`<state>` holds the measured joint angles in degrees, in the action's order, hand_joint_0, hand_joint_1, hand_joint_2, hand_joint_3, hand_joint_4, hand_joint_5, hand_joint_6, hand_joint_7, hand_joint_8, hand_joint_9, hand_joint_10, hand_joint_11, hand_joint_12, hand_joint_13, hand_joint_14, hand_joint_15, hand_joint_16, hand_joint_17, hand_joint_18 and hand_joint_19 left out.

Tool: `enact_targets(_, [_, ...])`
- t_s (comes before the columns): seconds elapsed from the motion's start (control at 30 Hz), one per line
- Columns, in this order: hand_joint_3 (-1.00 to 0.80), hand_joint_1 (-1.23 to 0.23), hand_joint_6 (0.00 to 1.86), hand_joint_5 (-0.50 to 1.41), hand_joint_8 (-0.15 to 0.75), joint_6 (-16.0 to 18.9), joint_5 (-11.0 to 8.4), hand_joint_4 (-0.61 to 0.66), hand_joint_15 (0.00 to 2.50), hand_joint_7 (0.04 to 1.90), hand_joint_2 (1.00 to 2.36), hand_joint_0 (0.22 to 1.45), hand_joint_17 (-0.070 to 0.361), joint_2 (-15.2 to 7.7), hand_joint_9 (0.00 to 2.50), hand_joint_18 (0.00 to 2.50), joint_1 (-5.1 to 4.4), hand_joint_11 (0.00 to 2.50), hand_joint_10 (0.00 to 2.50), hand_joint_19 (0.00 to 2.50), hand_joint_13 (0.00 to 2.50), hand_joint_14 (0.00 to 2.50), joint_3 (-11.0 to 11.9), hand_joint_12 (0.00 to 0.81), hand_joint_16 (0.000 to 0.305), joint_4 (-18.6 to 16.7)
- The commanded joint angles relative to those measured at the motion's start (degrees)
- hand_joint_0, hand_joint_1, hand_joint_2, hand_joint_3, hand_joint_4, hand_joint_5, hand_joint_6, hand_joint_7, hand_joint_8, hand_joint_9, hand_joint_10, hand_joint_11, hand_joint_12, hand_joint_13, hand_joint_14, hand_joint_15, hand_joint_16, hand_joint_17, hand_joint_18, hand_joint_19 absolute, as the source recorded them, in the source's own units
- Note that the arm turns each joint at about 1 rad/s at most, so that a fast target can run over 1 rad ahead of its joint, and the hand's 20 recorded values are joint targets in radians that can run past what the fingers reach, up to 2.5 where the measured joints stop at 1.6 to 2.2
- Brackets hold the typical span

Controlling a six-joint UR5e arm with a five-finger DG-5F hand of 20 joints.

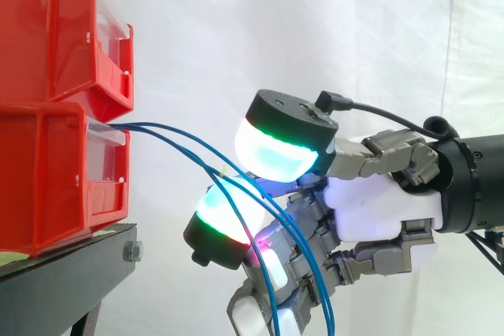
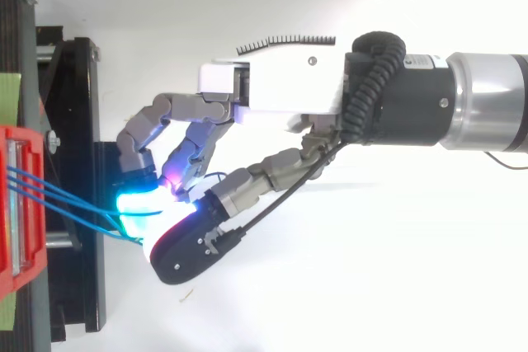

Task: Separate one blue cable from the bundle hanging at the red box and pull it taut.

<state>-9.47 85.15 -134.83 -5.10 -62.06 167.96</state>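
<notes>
Blue cables [image 1: 146, 126] are seen hanging slack across the front of the hand [image 1: 370, 206], whose glowing pads [image 1: 276, 155] are closed on them, fingers curled. Farther off, the cables emerge from the lower red bin [image 1: 47, 179]. Separation is judged unfinished: one strand must be isolated, then drawn away until straight.

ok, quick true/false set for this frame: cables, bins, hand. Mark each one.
1. The thin blue cables come out of the front of the lower red plastic bin. True.
2. The bins sit on a white table. False: they sit on a black metal stand.
3. In the side view the hand comes in from the right. True.
4. The cables drop straight down, clear of the hand. False: they slope across to the hand and run down past it.
5. There is a single red bin. False: an upper red plastic bin is stacked on the lower one.
</notes>
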Motion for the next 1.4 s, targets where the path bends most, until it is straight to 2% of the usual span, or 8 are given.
enact_targets(0.0, [-0.5, -0.62, 0.86, -0.12, 0.28, -0.19, 0.02, 0.04, 0.47, 1.11, 1.0, 0.58, 0.083, 0.0, 1.0, 0.79, -0.09, 0.86, 0.02, 0.52, 0.82, 0.02, -0.07, 0.316, 0.037, 0.0])
enact_targets(0.17, [-0.32, -0.83, 0.89, -0.16, 0.278, -0.63, 0.1, -0.01, 0.48, 1.09, 1.01, 0.61, 0.084, 0.0, 0.95, 0.78, -0.09, 0.87, 0.02, 0.51, 0.81, 0.02, -0.07, 0.323, 0.037, 0.0])
enact_targets(0.47, [-0.5, -0.94, 0.9, -0.18, 0.269, -0.9, 0.1, 0.05, 0.46, 1.01, 1.0, 0.68, 0.083, 0.0, 0.91, 0.81, -0.09, 0.86, 0.02, 0.46, 0.81, 0.02, -0.07, 0.319, 0.037, 0.0])
enact_targets(0.63, [-0.5, -1.0, 0.91, -0.15, 0.266, -0.9, 0.1, 0.05, 0.45, 0.99, 1.0, 0.61, 0.082, 0.0, 0.93, 0.82, 0.0, 0.87, 0.02, 0.48, 0.82, 0.02, -0.07, 0.318, 0.036, 0.0])
enact_targets(0.73, [-0.5, -0.94, 0.9, -0.13, 0.293, -0.9, 0.1, 0.06, 0.46, 0.99, 1.0, 0.5, 0.09, 0.0, 0.99, 0.85, 0.0, 0.87, 0.02, 0.48, 0.83, 0.02, -0.07, 0.331, 0.04, 0.0])
enact_targets(0.8, [-0.5, -0.77, 0.87, -0.11, 0.297, -0.9, 0.1, 0.06, 0.46, 1.01, 1.0, 0.47, 0.094, 0.0, 1.0, 0.86, 0.0, 0.84, 0.02, 0.49, 0.85, 0.02, -0.07, 0.341, 0.042, 0.08])
enact_targets(0.97, [-0.5, -0.48, 0.83, -0.1, 0.269, -0.9, 0.1, 0.04, 0.47, 1.09, 1.0, 0.57, 0.084, 0.0, 1.03, 0.82, 0.0, 0.83, 0.02, 0.55, 0.84, 0.02, -0.07, 0.317, 0.037, 0.08])
enact_targets(1.37, [-0.15, -0.72, 0.88, -0.12, 0.339, -0.9, 0.1, 0.04, 0.46, 1.14, 1.01, 0.57, 0.108, 0.0, 1.05, 0.92, 0.0, 0.84, 0.02, 0.48, 0.89, 0.02, -0.07, 0.375, 0.048, 0.0])
